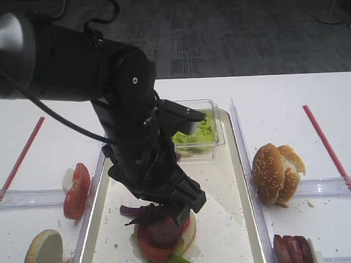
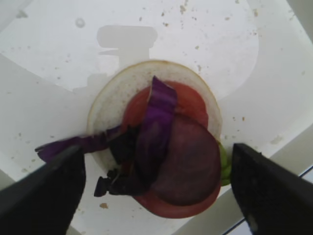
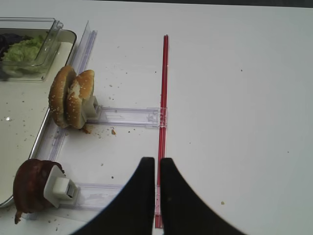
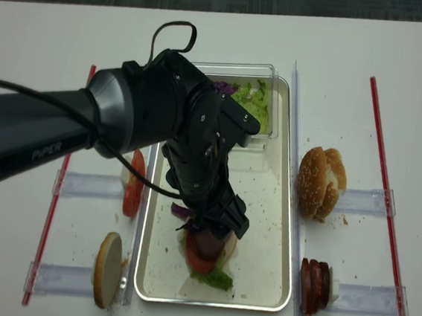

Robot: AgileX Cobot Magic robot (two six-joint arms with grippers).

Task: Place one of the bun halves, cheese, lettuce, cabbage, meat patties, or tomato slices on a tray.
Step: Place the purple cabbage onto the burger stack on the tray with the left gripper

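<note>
Hovering over the tray [image 4: 281,209], the left pincer [image 2: 156,186] stands released, its two dark fingers [image 2: 44,191] spread wide to either side of a stack and touching none of it; the cabbage [image 2: 146,142] lies draped across that stack, one purple strip trailing off the left edge of the bun half [image 2: 115,95] beneath, over a tomato slice [image 2: 188,100] and a meat patty [image 2: 188,161], with a bit of lettuce [image 4: 214,279] peeping from under the pile; judged from this, the cabbage is on the tray, though only loosely perched. It looks very light, limp and curly, apt to cling to a finger or slide off the glossy patty, so any fresh hold would best pinch the thick dark clump near the middle and not the thin trailing strip, which would likely tear or slip free; the stack under it seems soft and easily shoved askew. The right pincer [image 3: 157,169] is wide open with nothing between its fingers, idling above the table [image 3: 234,98] beside a red strip [image 3: 163,98]; near it, two bun halves [image 3: 71,98] stand on edge in a clear holder, firm enough to take by the crust yet crumbly; more patties [image 4: 317,282] wait upright in another holder, and a clear tub [image 1: 214,142] of greens sits at the tray's far end.
</note>
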